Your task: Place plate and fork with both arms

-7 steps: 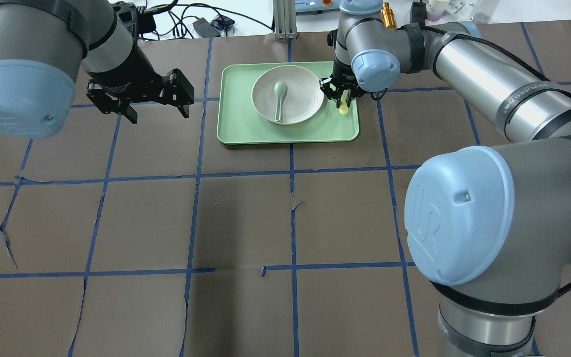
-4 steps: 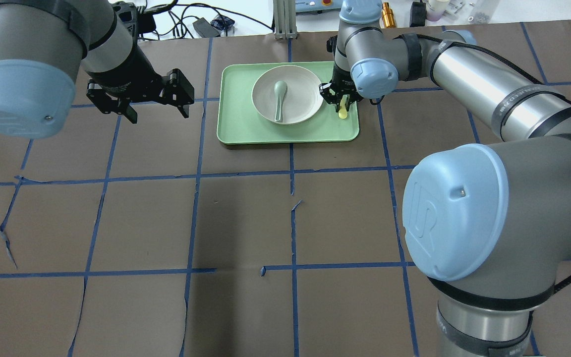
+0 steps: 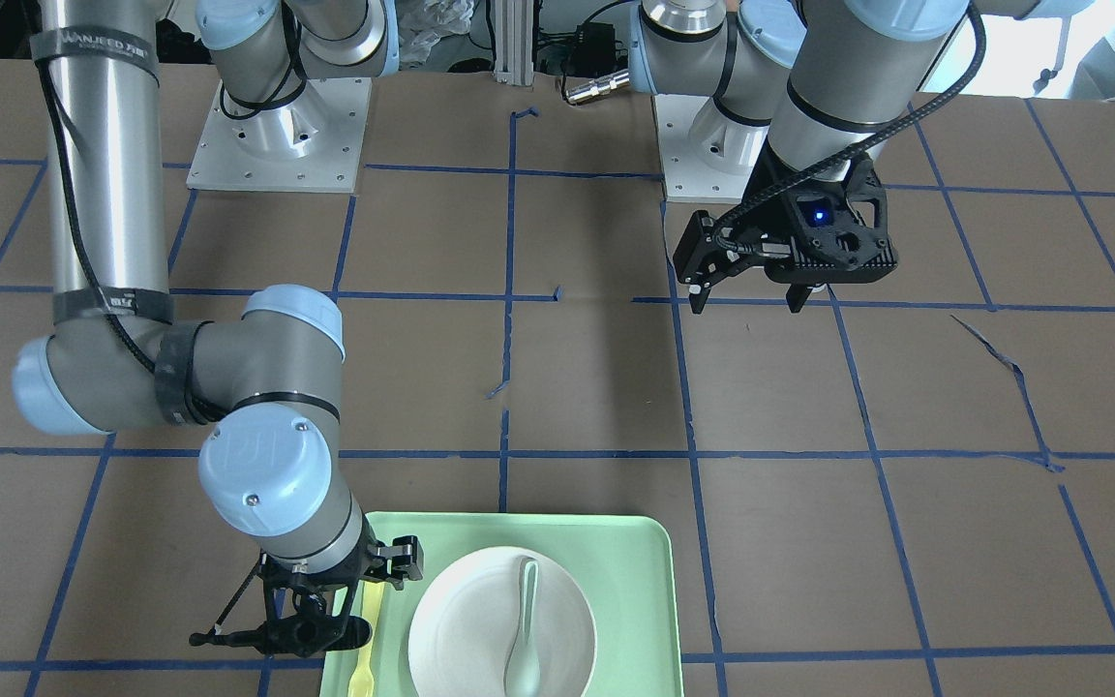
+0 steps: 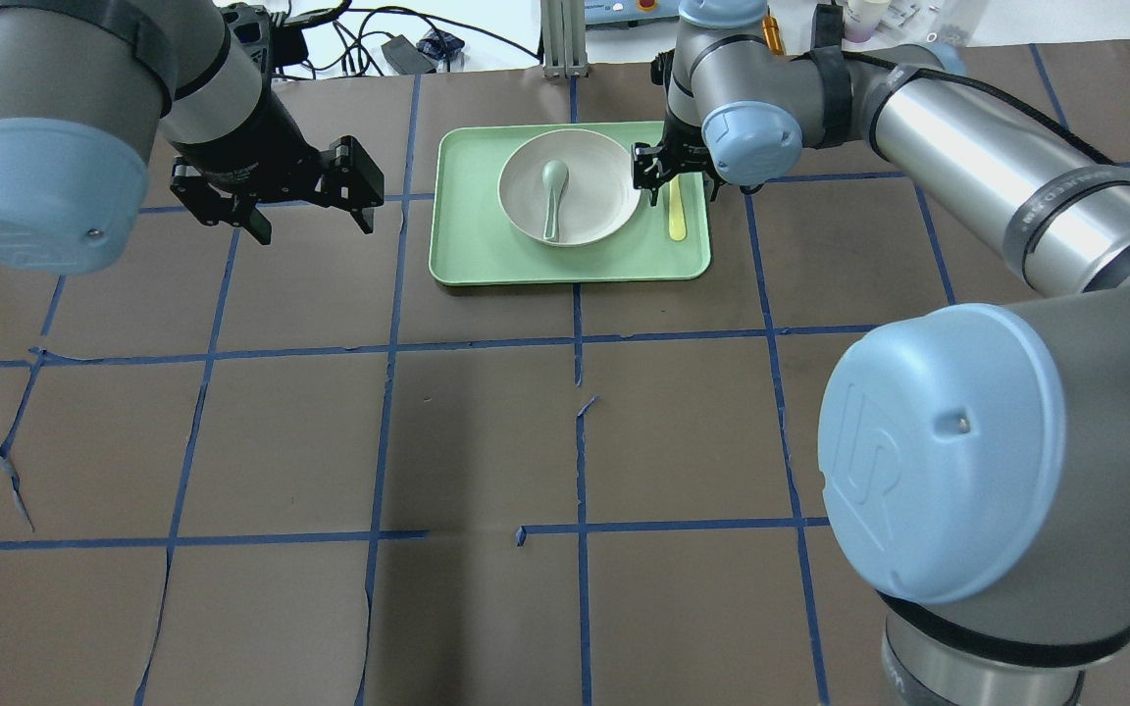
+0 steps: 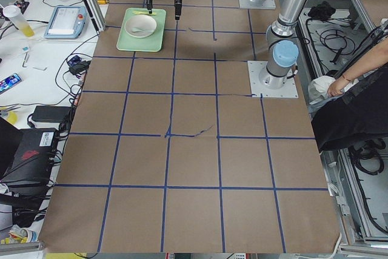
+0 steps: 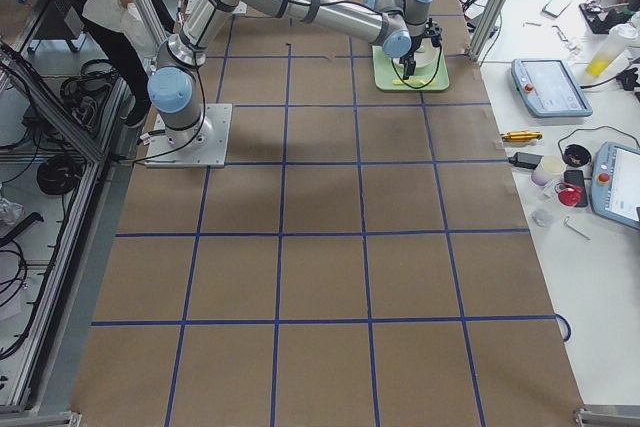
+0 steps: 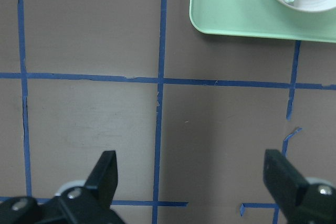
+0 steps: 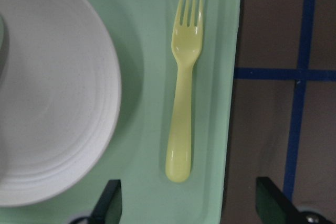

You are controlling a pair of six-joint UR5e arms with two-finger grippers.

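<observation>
On the tray, the fork lies flat beside the plate; right fingers apart over it, left fingers apart too.

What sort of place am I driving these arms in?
Most likely a robotics lab workcell, not a home kitchen. The table is papered brown and gridded with blue tape, a teach pendant lies on the side bench, and a bolted metal mounting plate holds an arm base.
</observation>
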